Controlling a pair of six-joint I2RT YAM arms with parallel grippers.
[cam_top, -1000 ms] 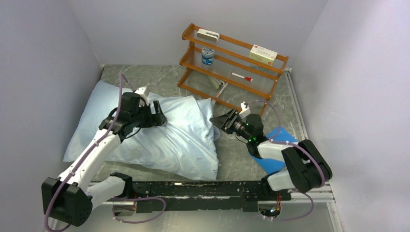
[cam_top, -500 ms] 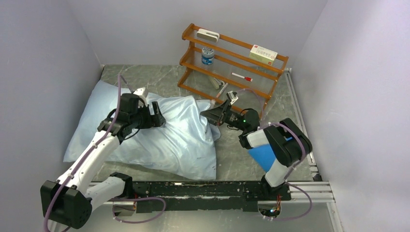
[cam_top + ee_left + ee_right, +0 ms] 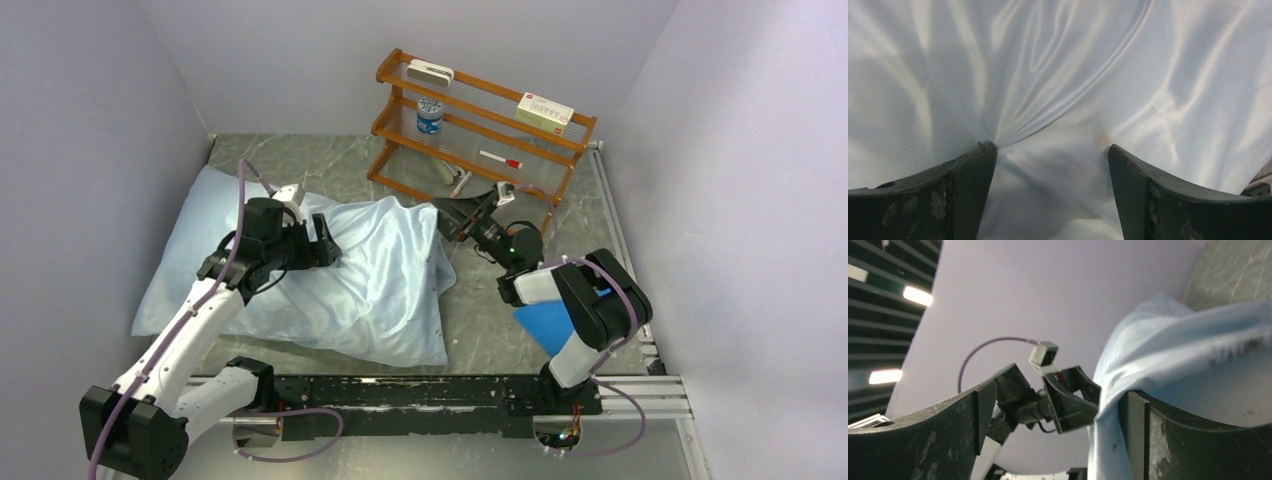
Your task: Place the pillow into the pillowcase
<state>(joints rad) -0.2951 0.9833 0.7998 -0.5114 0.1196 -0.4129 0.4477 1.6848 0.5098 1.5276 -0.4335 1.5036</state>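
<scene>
The pale blue pillowcase lies wrinkled over the right part of the pillow. The pillow's smooth, paler left end sticks out at the left. My left gripper is open and presses down on the cloth on top. In the left wrist view the pillowcase fills the frame and bunches at the left fingertip. My right gripper is open at the case's far right end. In the right wrist view the pillowcase hangs against the right finger. The pillow's tag is hidden.
A wooden shelf rack holding a can, boxes and a marker stands just behind the right gripper. A bright-blue flat sheet lies under the right arm. Walls close in left, right and back. A black rail runs along the front edge.
My right gripper has swung from beside the pillow's right end up and back toward the shelf, lifting the case's right edge. My left gripper has barely moved on the cloth.
</scene>
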